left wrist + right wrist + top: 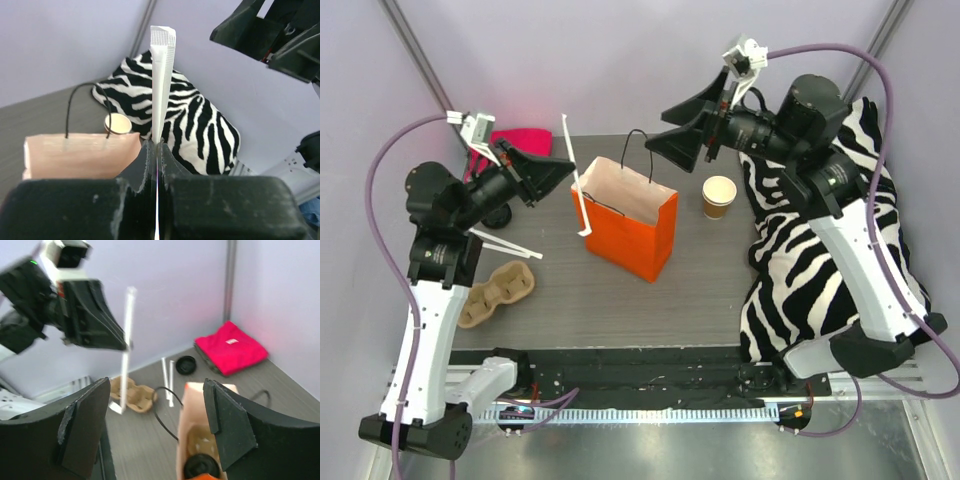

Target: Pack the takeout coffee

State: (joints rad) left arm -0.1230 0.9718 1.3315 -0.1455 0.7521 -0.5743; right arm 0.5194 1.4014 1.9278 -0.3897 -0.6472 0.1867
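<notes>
While my left gripper [570,170] pinches a white straw [582,205] beside the orange bag [632,232], my right gripper [672,125] gapes wide near the cup [719,196]

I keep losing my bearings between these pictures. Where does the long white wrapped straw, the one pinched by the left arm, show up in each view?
Top external: the wrapped straw stands left of centre, held by the left gripper, beside the orange bag.
Left wrist: dead centre, rising from the shut fingers.
Right wrist: blurred, left of centre.
Shared landmark: the orange bag.
</notes>
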